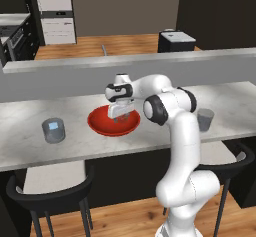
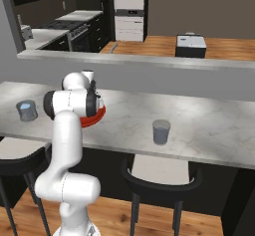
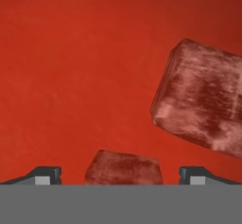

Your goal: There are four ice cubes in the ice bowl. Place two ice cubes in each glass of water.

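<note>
You are looking at a glossy red ice bowl (image 1: 102, 126) on a pale grey surface (image 1: 30, 151) veined like marble with faint darker streaks. At the left of the left base view your grey translucent glass of water (image 1: 53, 130) has a bluish tint; the second glass (image 1: 205, 119), at right, is a duller grey. In the hand view the bowl's inside is plain saturated red, and the two see-through ice cubes (image 3: 201, 98) take on a mottled pinkish red from it. Your gripper (image 1: 122, 117) is white above with dark tips. The stools (image 1: 50, 191) are black with light grey seats; the floor (image 1: 125, 216) is warm orange-brown wood.
</note>
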